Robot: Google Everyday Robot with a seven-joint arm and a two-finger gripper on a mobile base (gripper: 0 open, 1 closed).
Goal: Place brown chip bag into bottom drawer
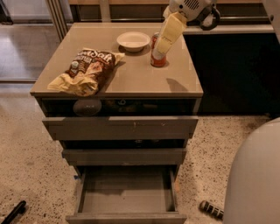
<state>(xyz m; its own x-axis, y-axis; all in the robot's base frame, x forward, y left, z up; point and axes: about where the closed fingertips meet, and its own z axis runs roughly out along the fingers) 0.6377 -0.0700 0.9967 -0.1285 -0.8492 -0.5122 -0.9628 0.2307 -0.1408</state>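
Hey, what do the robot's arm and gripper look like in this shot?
The gripper, at the top of the view over the back right of the cabinet by the soda can, is long, flat and pale cream-yellow. It joins a rounded white wrist housing with dark vent slots, and a black loop, perhaps a cable, sits beside that.

One claw [159, 49] above can [160, 61]; three drawers [124, 194]
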